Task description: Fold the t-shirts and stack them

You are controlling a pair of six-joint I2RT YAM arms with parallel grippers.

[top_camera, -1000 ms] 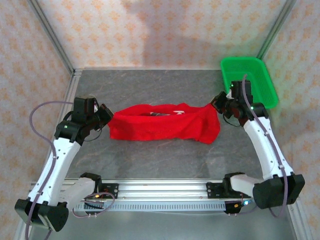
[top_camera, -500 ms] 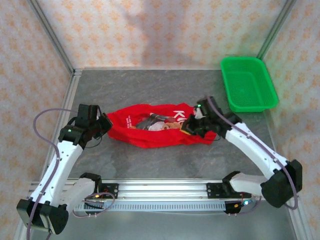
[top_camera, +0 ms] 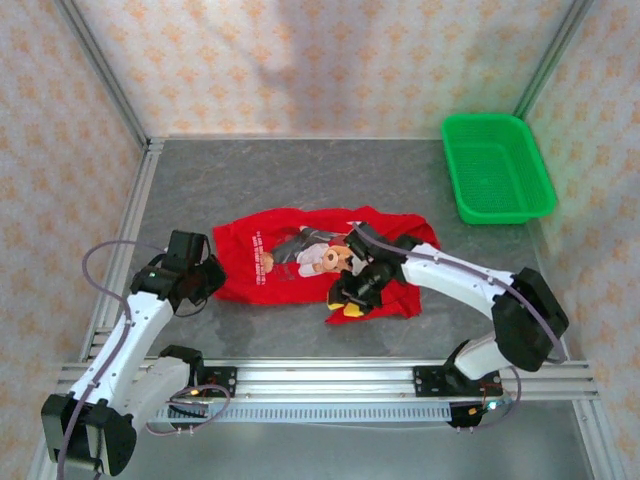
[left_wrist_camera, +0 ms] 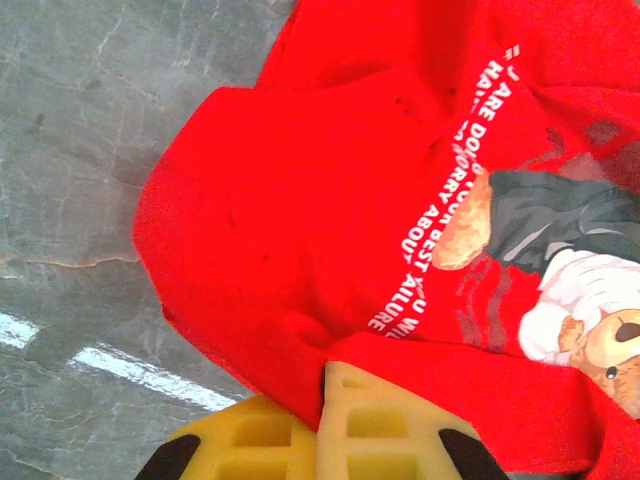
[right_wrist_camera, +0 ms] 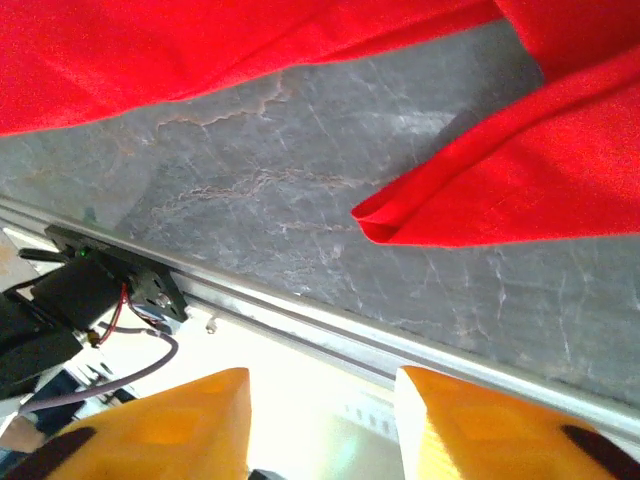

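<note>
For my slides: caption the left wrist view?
Left gripper pinching the red t-shirt at its edge, teddy-bear print up, over the grey table.

The table (top_camera: 300, 170) is a grey slab veined like stone. A red shirt (top_camera: 260, 280) lies rumpled on it around the middle, nearer the front, with the bear print and white lettering facing up. One folded corner of it rests on bare stone close to the metal rail (top_camera: 320, 372) along the near edge. A green basket (top_camera: 497, 170) sits in the far right corner, well apart from the shirt.
</note>
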